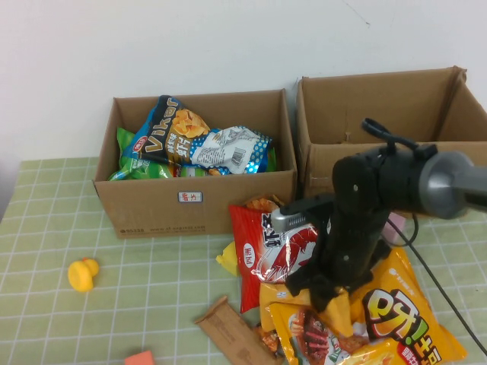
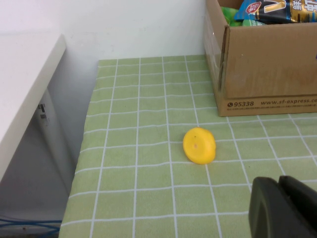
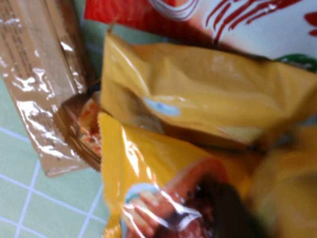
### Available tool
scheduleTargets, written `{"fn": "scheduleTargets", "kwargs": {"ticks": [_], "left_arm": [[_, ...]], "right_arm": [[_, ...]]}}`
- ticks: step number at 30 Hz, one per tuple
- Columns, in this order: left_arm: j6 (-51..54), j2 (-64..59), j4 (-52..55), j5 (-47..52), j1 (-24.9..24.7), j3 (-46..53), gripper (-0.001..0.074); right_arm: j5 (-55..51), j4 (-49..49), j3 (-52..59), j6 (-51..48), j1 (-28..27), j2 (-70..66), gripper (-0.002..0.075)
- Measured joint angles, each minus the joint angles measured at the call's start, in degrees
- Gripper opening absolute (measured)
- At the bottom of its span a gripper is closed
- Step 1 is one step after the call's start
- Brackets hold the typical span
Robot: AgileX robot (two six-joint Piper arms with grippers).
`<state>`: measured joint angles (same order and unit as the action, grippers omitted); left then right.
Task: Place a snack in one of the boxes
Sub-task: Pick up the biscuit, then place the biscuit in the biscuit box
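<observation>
From the high view, two boxes stand at the back of the table: the left box (image 1: 152,205) already holds several snack bags, while the right box (image 1: 426,99) shows only bare cardboard as far as its inside is visible. In front of them lies a pile of snacks: a red bag (image 1: 262,251), a yellow bag (image 1: 411,312) and a brown packet (image 1: 232,331). The right gripper (image 1: 323,293) is down on this pile, over the yellow bag, its arm coming in from the right; I cannot tell from here whether it has closed on anything. A yellow duck (image 1: 81,274) sits well apart on the left. The left gripper does not show in this view.

In the left wrist view, the left gripper (image 2: 285,208) appears only as a dark tip above the cloth (too little of it to judge its opening). The duck (image 2: 199,145) lies ahead, with the left box (image 2: 267,69) beyond.

The right wrist view is filled by the yellow bag (image 3: 198,114), pressed very close, with the red bag (image 3: 237,20) and the brown packet (image 3: 39,79) alongside. The fingers are not clearly distinguishable.

Judging by this, the task is at the pick: no bag is lifted yet, and the grasp, lift, carry and drop into a box remain.
</observation>
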<state>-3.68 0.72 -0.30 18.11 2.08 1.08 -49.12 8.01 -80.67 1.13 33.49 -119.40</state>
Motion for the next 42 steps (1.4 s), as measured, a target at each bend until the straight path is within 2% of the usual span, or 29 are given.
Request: {"fn": "scheduleTargets", "kwargs": {"ticks": [2,8,14,18,22,29,32,38,40,42], "left_arm": [[0.0,0.0,0.0,0.02,0.0,0.0,-0.0002],[0.0,0.0,0.0,0.02,0.0,0.0,-0.0002],[0.0,0.0,0.0,0.02,0.0,0.0,-0.0002],[0.0,0.0,0.0,0.02,0.0,0.0,-0.0002],[0.0,0.0,0.0,0.02,0.0,0.0,-0.0002],[0.0,0.0,-0.08,0.02,0.0,0.0,-0.0002],[0.0,0.0,-0.08,0.02,0.0,0.0,-0.0002],[0.0,0.0,-0.08,0.02,0.0,0.0,-0.0002],[0.0,0.0,-0.08,0.02,0.0,0.0,-0.0002],[0.0,0.0,-0.08,0.02,0.0,0.0,-0.0002]], "right_arm": [[-0.23,-1.28,0.0,-0.21,0.0,1.73,0.0226],[0.26,-12.59,0.0,2.03,0.0,10.58,0.023],[2.56,-35.61,-0.57,14.65,-0.14,17.95,0.023],[3.19,-41.65,-5.43,18.98,-2.54,18.64,0.023],[5.34,-39.33,-13.07,18.79,-7.13,17.19,0.023],[5.63,-18.7,-26.03,4.08,-15.91,9.24,0.023],[5.11,-12.64,-30.22,1.03,-18.33,4.2,0.023],[5.51,-9.99,-34.06,-0.22,-20.48,-3.17,0.023],[5.51,-9.88,-34.27,-0.31,-20.7,-4.44,0.0256],[5.51,-9.4,-34.27,-0.45,-20.7,-5.14,0.0337]]}}
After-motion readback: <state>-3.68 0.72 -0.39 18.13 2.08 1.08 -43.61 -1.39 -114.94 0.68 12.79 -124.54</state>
